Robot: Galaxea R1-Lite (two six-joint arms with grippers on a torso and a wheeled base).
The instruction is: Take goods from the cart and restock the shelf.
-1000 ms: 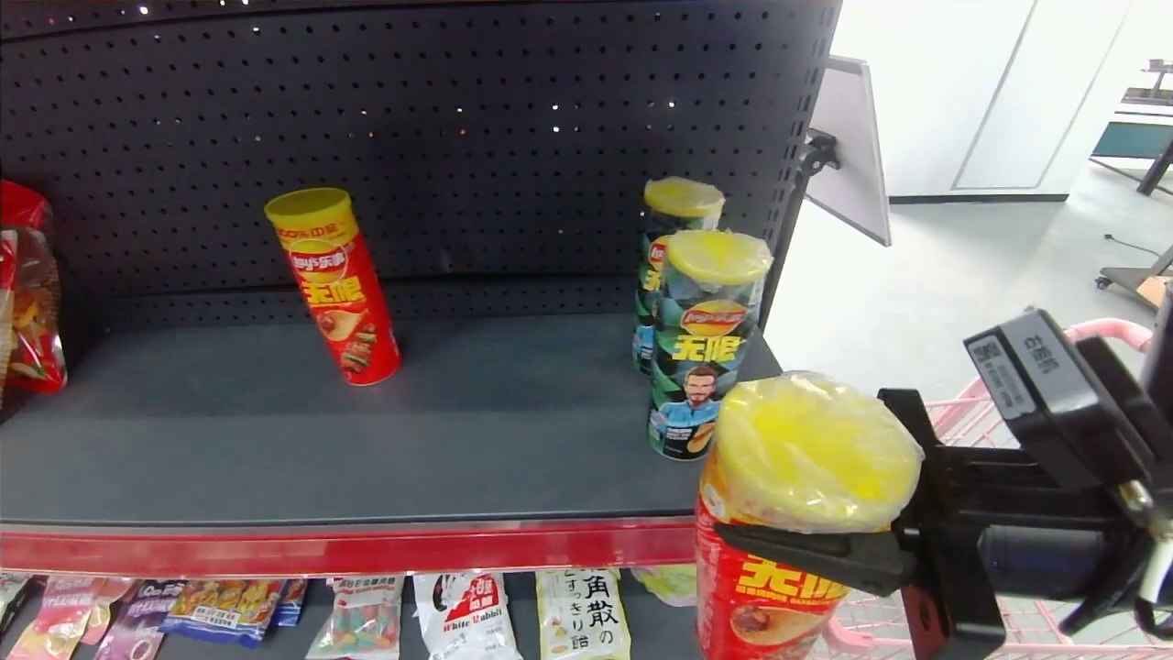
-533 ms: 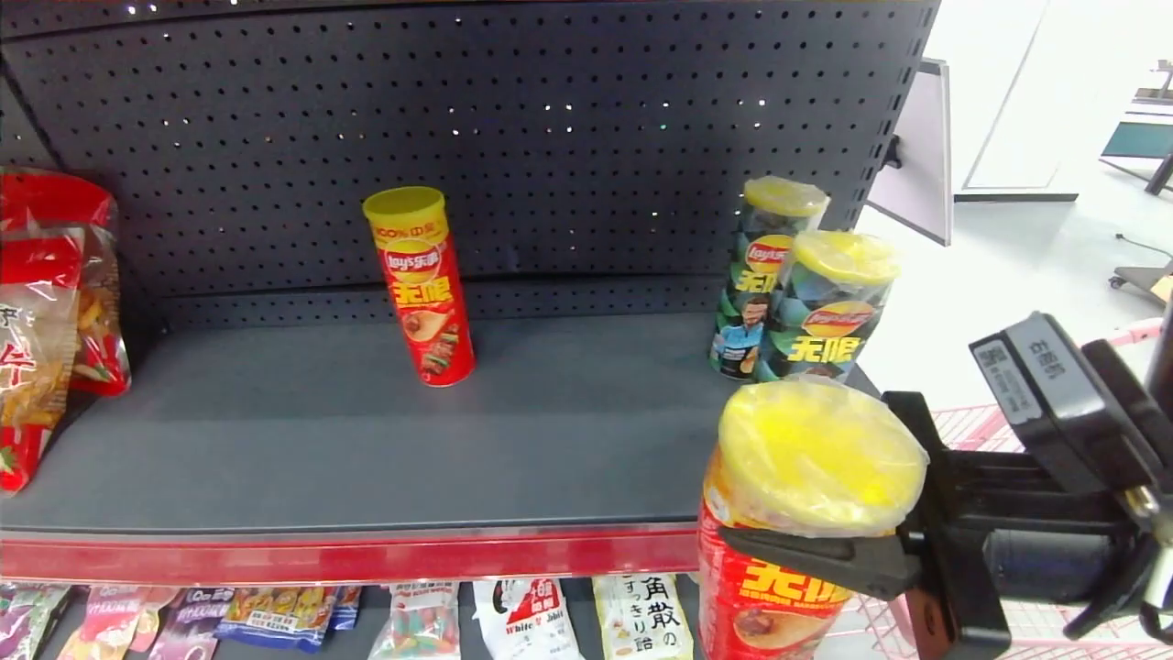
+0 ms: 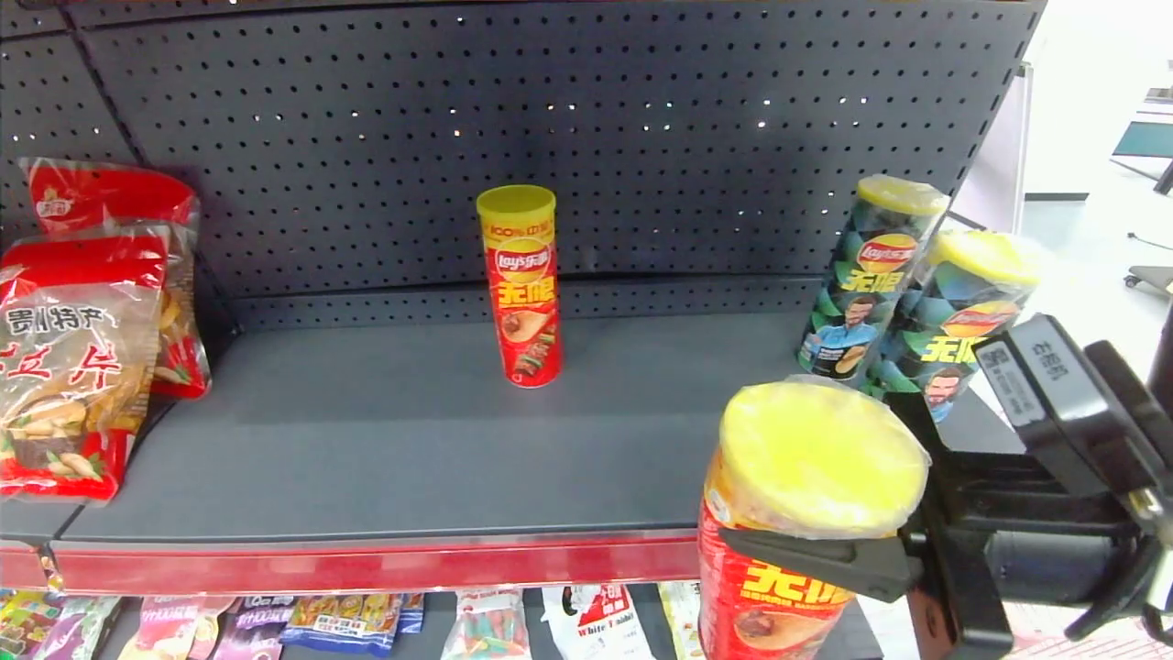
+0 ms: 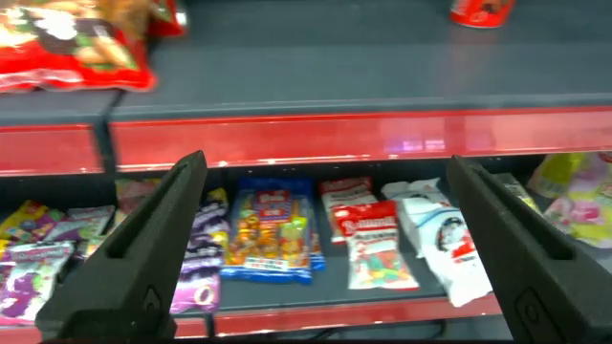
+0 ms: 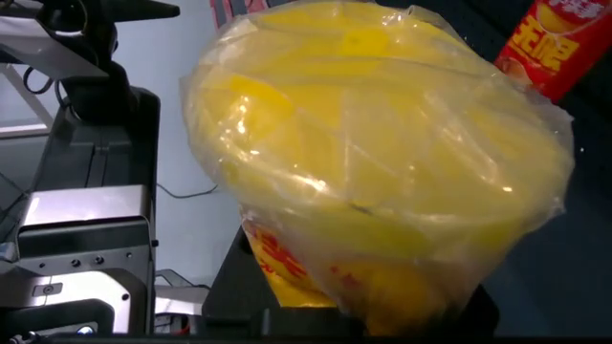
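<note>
My right gripper [image 3: 825, 550] is shut on a red chip can with a yellow lid [image 3: 806, 477], held upright in front of the shelf's red front edge [image 3: 367, 564] at the lower right. In the right wrist view the can's wrapped yellow lid [image 5: 382, 162] sits close to the lens. On the dark shelf board [image 3: 412, 440] another red chip can [image 3: 522, 284] stands upright near the middle back. Two green chip cans [image 3: 871, 275] [image 3: 962, 312] stand at the shelf's right end. My left gripper [image 4: 325, 258] is open, facing the lower shelf of snack packets [image 4: 273, 239].
Red snack bags [image 3: 82, 321] are stacked at the shelf's left end. A dark pegboard [image 3: 550, 137] backs the shelf. Small candy and snack packets [image 3: 348, 623] lie on the shelf below. Bare board lies between the middle can and the green cans.
The head camera has swung left, so the whole shelf scene shifted right and more red bags came into view. My right gripper still holds the red can and has moved left along the shelf.
</note>
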